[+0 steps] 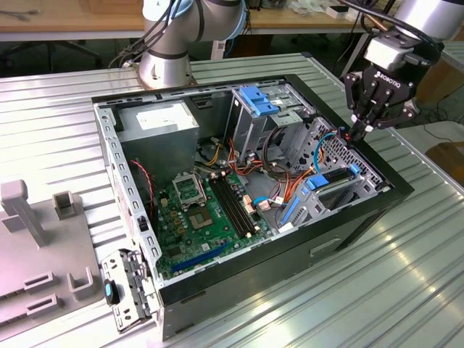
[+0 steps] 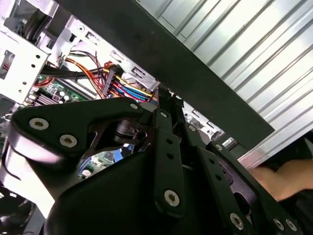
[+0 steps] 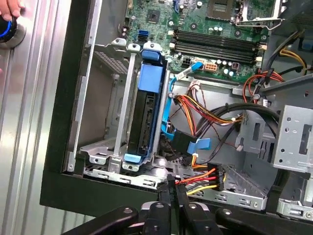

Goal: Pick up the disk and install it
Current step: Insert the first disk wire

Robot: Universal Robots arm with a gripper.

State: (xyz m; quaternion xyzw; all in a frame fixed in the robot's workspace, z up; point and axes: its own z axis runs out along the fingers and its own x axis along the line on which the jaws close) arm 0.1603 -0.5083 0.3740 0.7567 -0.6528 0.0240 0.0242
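Observation:
The disk (image 3: 145, 122) stands on edge in a slot of the metal drive cage inside the open computer case (image 1: 290, 254), its dark side framed by blue carrier rails. In the exterior view the disk (image 1: 332, 181) sits near the case's right wall. My gripper (image 1: 357, 132) hovers just above that wall, past the disk's end, and is not touching it. In both wrist views the black fingers (image 3: 171, 193) are nearly closed, with a cable between them. My gripper (image 3: 175, 188) hangs close over a bundle of red, yellow and orange cables, and its tip (image 2: 159, 95) reaches the case rim.
A grey power-supply box (image 1: 156, 123), a tall cage with a blue top (image 1: 257, 101) and the green motherboard (image 1: 196, 210) fill the case. Grey fixtures (image 1: 29, 217) lie at the exterior view's left. A person's hand (image 3: 10, 7) rests on a blue-ringed button outside the case.

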